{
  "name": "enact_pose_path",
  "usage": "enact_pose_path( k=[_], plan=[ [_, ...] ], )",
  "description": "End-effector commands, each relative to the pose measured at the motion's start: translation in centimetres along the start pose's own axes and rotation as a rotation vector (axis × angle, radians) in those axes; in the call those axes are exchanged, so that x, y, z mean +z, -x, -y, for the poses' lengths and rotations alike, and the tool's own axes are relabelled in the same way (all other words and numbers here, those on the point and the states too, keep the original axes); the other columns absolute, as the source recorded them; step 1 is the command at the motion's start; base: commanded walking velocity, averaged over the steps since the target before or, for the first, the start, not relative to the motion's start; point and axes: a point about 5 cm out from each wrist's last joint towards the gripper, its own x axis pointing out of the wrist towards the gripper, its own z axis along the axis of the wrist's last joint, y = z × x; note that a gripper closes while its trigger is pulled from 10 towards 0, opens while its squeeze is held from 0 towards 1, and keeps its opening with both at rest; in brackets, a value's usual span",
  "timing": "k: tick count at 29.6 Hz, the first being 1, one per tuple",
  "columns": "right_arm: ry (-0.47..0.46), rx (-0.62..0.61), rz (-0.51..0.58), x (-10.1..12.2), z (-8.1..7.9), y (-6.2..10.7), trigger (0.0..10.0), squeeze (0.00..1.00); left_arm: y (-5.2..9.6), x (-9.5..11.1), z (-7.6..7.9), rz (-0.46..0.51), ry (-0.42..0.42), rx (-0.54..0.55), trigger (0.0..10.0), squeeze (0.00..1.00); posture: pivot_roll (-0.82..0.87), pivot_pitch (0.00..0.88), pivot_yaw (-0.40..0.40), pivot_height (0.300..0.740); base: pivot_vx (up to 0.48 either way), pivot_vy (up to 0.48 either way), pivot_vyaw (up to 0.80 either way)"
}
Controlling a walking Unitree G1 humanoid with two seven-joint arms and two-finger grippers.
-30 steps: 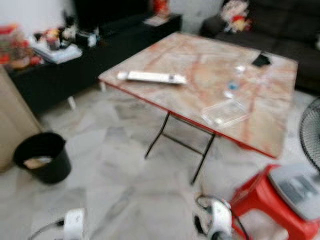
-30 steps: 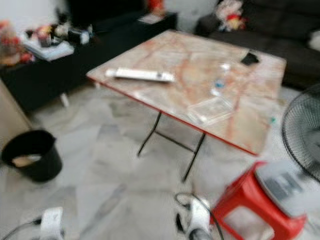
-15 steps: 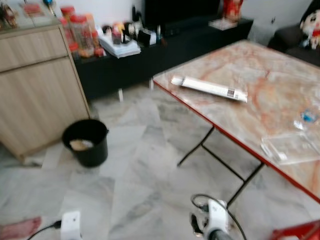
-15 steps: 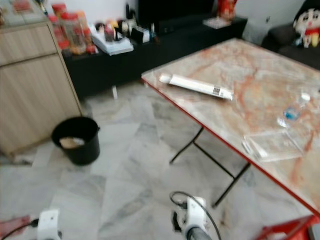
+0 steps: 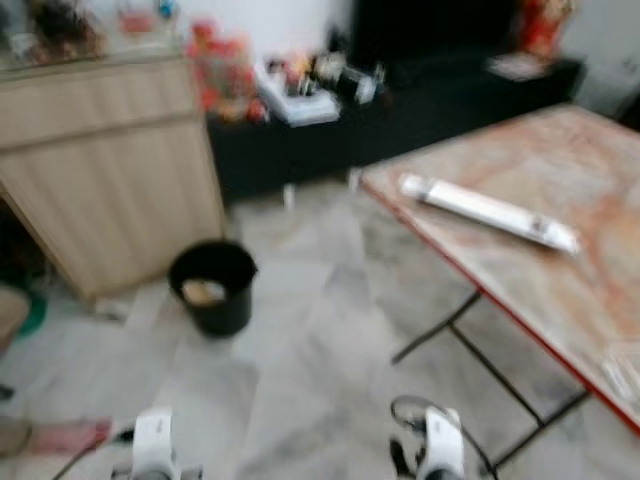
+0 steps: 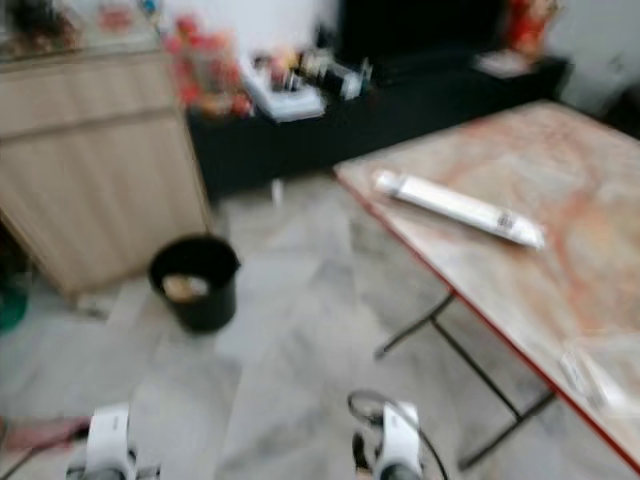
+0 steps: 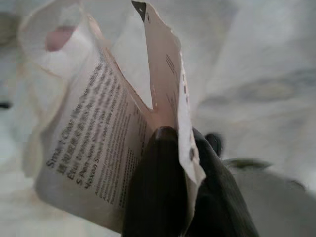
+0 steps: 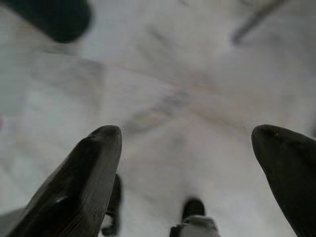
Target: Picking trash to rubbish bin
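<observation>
Carrying: left end effector (image 7: 170, 163) is clamped on a torn printed paper wrapper (image 7: 98, 143), which stands up from its fingers over the floor.
Bin bearing: black rubbish bin (image 5: 213, 287) stands ahead on the floor, on the robot's left side, beside the wooden cabinet (image 5: 110, 160); left arm looks nearer.
Gap: bin well apart from the wrapper.
Right end effector (image 8: 190, 168): fingers spread, empty.

Both arms end in white wrist housings: left wrist (image 5: 152, 443), right wrist (image 5: 440, 449), black cable (image 5: 410, 407) looped beside the right one. Gripper fingers (image 8: 81, 177) are black, long, rounded, slightly glossy.
</observation>
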Motion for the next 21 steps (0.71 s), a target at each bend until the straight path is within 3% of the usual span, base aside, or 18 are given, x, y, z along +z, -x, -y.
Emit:
enact_pose_path(
  k=[1,7,21],
  plan=[
    [0.003,-0.028,-0.017,-0.51,1.10,0.24,10.0,0.00,-0.07,0.40,0.59,0.012,0.012,-0.013,10.0,0.00,0.05,0.041,-0.022,0.740,0.281,0.000,0.80],
    [-0.001,-0.029,-0.021,-0.60,1.05,0.25,10.0,0.00,-0.08,0.44,0.53,0.013,0.011,-0.012,10.0,0.00,0.05,0.042,-0.019,0.740,0.282,0.000,0.75],
    [-0.004,-0.031,-0.021,-0.55,1.02,0.23,10.0,0.00,-0.06,0.36,0.42,0.013,0.015,-0.008,10.0,0.00,0.06,0.050,-0.024,0.740,0.279,0.000,0.00]
  ],
)
